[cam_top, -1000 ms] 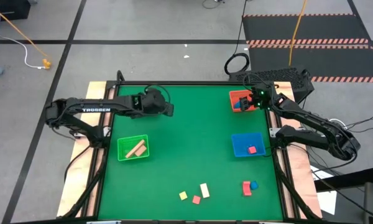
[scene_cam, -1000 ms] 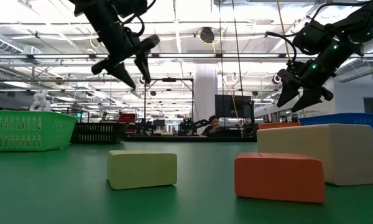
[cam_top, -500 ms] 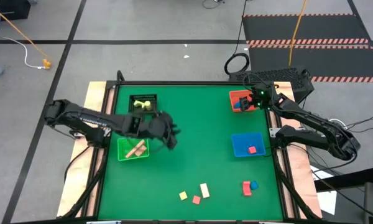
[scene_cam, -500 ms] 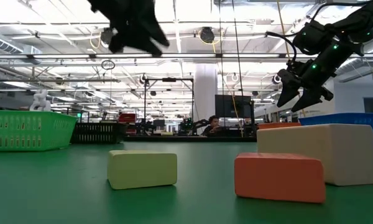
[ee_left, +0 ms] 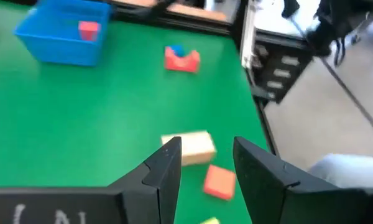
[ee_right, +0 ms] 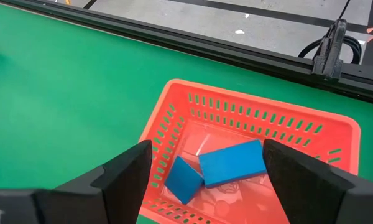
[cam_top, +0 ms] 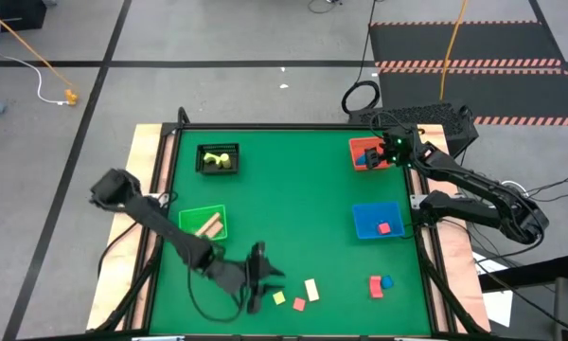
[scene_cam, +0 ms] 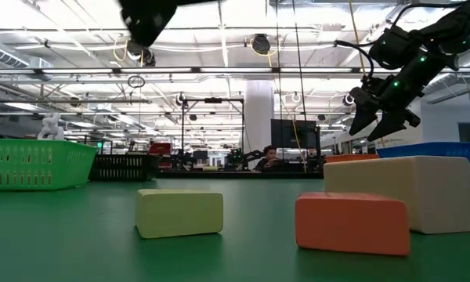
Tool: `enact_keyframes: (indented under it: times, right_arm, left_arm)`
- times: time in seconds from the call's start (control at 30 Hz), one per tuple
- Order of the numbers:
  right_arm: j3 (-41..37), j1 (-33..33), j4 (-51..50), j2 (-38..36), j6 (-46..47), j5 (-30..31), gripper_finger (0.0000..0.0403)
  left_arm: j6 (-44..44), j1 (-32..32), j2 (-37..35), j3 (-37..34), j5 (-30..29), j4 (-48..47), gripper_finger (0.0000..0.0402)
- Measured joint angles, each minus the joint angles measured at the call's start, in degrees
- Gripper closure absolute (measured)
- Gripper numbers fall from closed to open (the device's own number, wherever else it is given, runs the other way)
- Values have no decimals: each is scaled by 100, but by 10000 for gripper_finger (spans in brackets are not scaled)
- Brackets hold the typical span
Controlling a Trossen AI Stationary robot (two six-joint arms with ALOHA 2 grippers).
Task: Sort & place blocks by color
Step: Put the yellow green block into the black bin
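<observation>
My left gripper [cam_top: 259, 278] [ee_left: 205, 163] is open and empty, close to the table's near edge. A cream block [ee_left: 189, 148] [cam_top: 311, 289], a red block [ee_left: 219, 182] [cam_top: 299, 304] and a yellow block [cam_top: 278, 298] lie flat on the mat just ahead of its fingers. My right gripper [cam_top: 386, 152] [ee_right: 206, 152] hangs open over the red bin [ee_right: 261, 118], which holds two blue blocks [ee_right: 232, 163]. Another red block [cam_top: 375, 285] lies against a blue one [cam_top: 387, 281] near the right edge.
The blue bin [cam_top: 364, 213] holds a red block [cam_top: 384, 228]. Tan blocks lie in the green bin [cam_top: 185, 220], and yellow-green ones in the black bin [cam_top: 203, 152]. In the low view the yellow [scene_cam: 178, 211], red [scene_cam: 352, 223] and cream [scene_cam: 395, 192] blocks stand close to the camera.
My left arm has swung from the far left of the table, above the black bin, across the mat to the near edge, and now reaches out beside the loose yellow, red and cream blocks. The black bin has come into view behind it.
</observation>
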Motion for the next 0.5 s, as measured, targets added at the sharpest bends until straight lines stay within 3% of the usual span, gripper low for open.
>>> enact_keyframes:
  times: [0.1, 0.27, 0.5]
  right_arm:
    - [-1, 0, 4, -1, 0, 0, 105]
    - [0, 0, 0, -2, 0, 0, 105]
    - [0, 0, 0, -1, 0, 0, 105]
  left_arm:
    - [25, -295, 398, -5, -493, 3, 256]
    - [-256, -618, 835, -5, -637, 173, 249]
    - [-165, -772, 993, -2, -726, 482, 140]
